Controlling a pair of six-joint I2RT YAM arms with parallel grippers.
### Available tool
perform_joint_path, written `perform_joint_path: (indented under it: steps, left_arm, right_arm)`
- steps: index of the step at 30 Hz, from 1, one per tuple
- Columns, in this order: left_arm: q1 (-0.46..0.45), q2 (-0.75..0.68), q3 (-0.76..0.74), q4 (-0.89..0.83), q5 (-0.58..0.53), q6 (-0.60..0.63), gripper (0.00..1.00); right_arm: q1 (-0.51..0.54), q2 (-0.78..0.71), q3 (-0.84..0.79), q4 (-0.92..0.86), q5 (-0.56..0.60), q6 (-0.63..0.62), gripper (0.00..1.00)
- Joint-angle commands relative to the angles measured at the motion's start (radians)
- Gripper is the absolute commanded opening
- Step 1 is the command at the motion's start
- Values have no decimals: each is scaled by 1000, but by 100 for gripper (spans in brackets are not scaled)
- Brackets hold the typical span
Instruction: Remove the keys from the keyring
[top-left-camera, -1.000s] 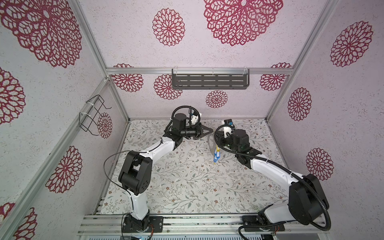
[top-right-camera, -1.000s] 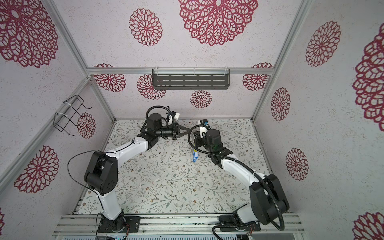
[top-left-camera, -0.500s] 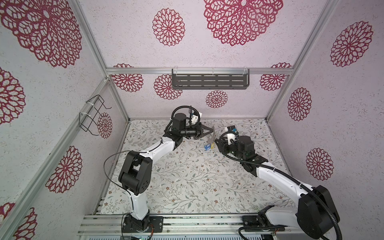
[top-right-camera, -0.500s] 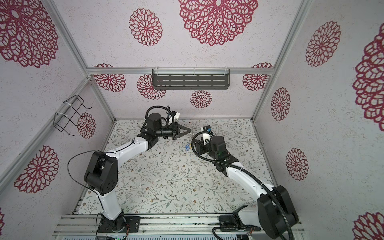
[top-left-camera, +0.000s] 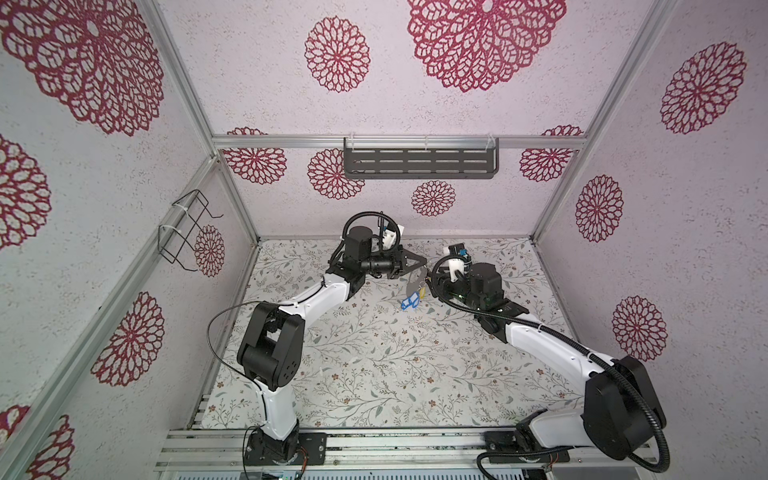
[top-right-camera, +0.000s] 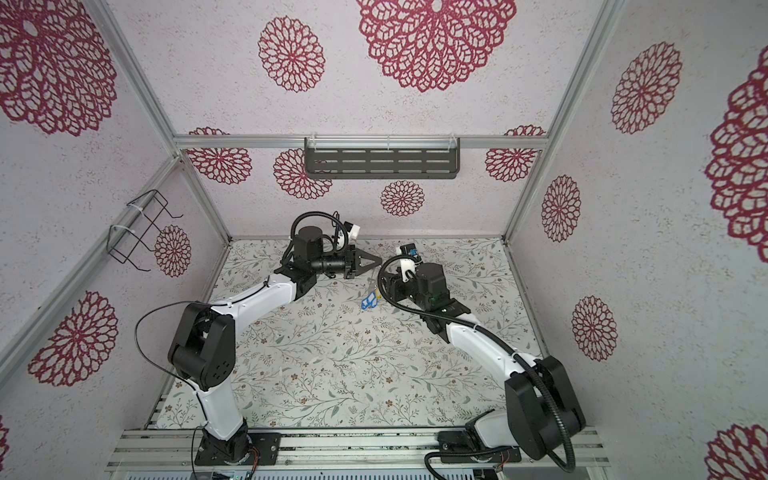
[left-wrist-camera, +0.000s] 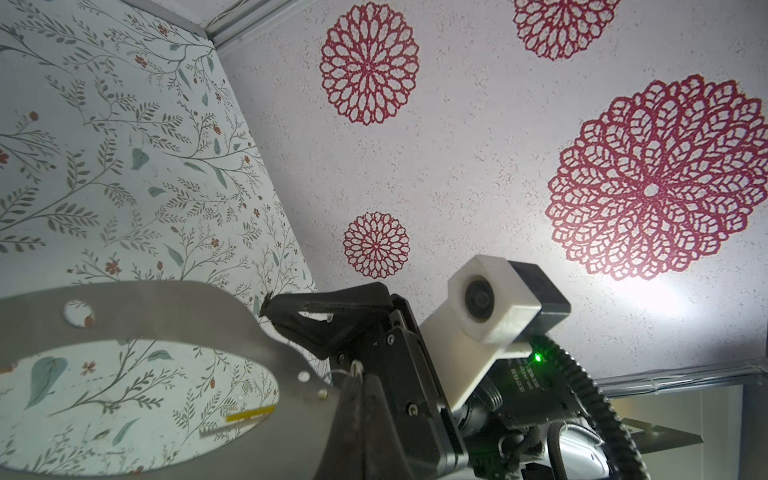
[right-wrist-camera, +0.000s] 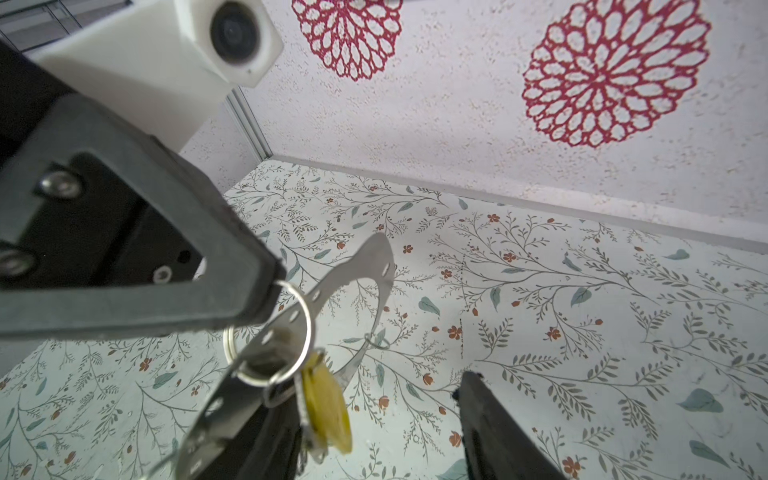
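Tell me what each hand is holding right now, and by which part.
The left hand pinches the keyring by its thin wire ring. The right hand is open and holds nothing.

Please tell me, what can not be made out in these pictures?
- Number of keys: too small and overlapping in both top views.
- Blue keys: none shows in the right wrist view; the blurred yellow key may cover them.
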Motion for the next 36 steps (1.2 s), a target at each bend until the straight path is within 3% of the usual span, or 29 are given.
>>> perform_joint_path:
  steps: [1, 7, 9, 13, 17, 23, 28, 33, 36]
  left_arm:
    - [-4, -7, 22, 28, 25, 6, 0]
    - [-3, -9, 25, 19, 53, 10, 0]
    - [0, -8, 23, 17, 54, 11, 0]
    - [7, -9, 16, 19, 53, 11, 0]
    - [14, -4, 22, -6, 45, 25, 0]
    - [13, -24, 61, -224, -21, 189, 0]
    - [0, -43, 100, -458, -153, 360, 0]
    - [-15, -69, 81, -487, -231, 426, 0]
    - [-23, -75, 57, -423, -194, 428, 0]
  right_arm:
    - [0, 25, 68, 55, -10, -30, 62]
    - [0, 86, 146, 49, -18, -66, 60]
    - [1, 90, 156, 49, -18, -67, 52]
    - [2, 61, 127, 45, 23, -68, 23]
    - [0, 2, 78, 15, 90, -66, 11]
    - [-4, -72, 54, -107, 146, -66, 3]
    - [-7, -96, 93, -241, 95, -78, 0]
    - [-7, -91, 152, -375, 64, -99, 0]
    - [-9, -94, 162, -409, 66, -109, 0]
